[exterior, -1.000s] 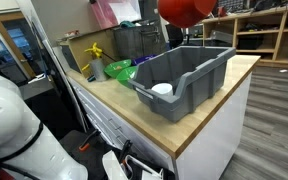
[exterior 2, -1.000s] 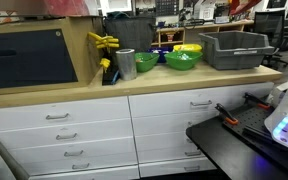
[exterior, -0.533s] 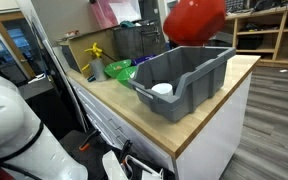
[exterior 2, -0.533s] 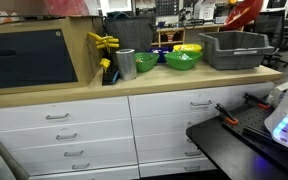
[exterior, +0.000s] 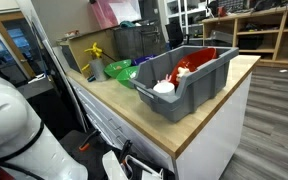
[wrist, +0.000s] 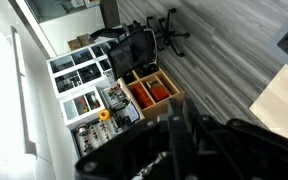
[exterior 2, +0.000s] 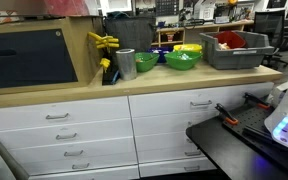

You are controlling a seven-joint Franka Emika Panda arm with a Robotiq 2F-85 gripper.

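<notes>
Wrist view is showing you the tool [wrist: 179, 150] only as a dark blur along the bottom edge, so you cannot tell whether its fingers are apart or together. Nothing red is showing between them. Beyond the tool, the camera is looking out over a pale corner of the desk [wrist: 284, 100] to the wood floor [wrist: 234, 50] and an office chair [wrist: 149, 40].

In both exterior views the red bowl [exterior: 194, 62] [exterior 2: 231, 40] is now lying inside the grey bin [exterior: 199, 85] [exterior 2: 234, 58], tilted against the far wall, with its rim just showing above the edge. A second ago it was hanging in the air above the bin, and half a second ago it was dropping toward the opening. Judging from that, the bowl is out of the tool's grip and is resting on its own.

A white item [exterior: 162, 89] is sitting in the bin's near corner, unmoved. Farther along the desk [exterior: 134, 115], the green bowls [exterior: 121, 71] and the metal cup [exterior 2: 126, 64] are standing where they stood before.
</notes>
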